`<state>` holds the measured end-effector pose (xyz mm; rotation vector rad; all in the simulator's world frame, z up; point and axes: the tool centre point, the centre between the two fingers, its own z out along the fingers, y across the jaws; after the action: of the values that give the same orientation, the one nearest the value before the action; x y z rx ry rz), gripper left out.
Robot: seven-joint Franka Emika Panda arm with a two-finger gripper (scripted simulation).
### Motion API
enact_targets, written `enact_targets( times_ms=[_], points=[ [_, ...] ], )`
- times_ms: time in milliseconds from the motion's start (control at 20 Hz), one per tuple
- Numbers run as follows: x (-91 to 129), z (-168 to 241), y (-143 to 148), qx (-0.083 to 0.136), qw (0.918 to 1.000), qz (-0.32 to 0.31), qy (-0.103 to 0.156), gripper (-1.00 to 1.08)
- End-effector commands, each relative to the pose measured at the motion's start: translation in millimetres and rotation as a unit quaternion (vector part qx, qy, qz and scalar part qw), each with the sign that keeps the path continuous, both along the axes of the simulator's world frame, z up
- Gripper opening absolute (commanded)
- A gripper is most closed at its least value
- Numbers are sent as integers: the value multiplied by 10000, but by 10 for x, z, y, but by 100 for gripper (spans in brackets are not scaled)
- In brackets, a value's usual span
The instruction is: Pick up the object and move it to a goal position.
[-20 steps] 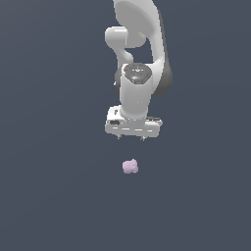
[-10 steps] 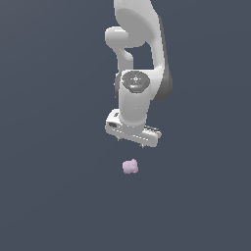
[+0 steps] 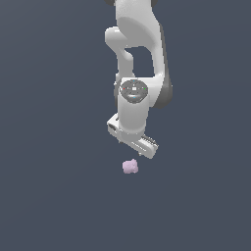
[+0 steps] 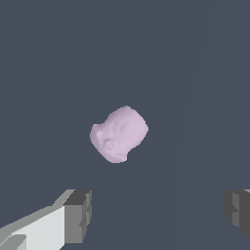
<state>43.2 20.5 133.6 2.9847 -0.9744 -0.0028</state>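
The object [image 3: 130, 166], a small pale pink-lilac lump with a rounded, uneven outline, lies on the flat dark grey-blue floor [image 3: 54, 196], touching nothing else. In the wrist view the object [image 4: 118, 134] sits near the middle of the picture, its matte surface dimpled on one side.

Directly above it in the exterior view hangs the gripper [image 3: 135, 147], close over the lump but apart from it. The white hand is turned askew, so its long body runs on a slant, lower toward the exterior view's right. The wrist view shows two dark grey fingertips [image 4: 78, 215], one on each side of the picture with a wide stretch of bare floor between them: the jaws stand spread and hold nothing, and the object lies ahead of that gap, not within it.

The arm [image 3: 137, 59] rises straight up from the hand through a round wrist joint with a grey cap, then a thick white link that bends back overhead.

There is one object, one arm, one gripper with two fingers.

The arm's upper part is cut off by the exterior view's top edge. In that view the fingers themselves are too small to make out. In the wrist view one fingertip is cut off at the picture's edge.
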Motion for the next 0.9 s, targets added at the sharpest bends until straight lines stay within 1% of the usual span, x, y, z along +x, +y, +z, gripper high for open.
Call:
enact_targets(
  times_ms=[0,200,400,600,850],
  points=[
    [39,-38,-3,6,9993,-368,3,100],
    [100,-98,-6,13,9956,-938,7,100],
    [159,-158,-8,16,9887,-1502,9,100],
    [217,-219,-8,17,9786,-2058,10,100],
    [288,-294,-6,14,9618,-2737,8,100]
  ],
)
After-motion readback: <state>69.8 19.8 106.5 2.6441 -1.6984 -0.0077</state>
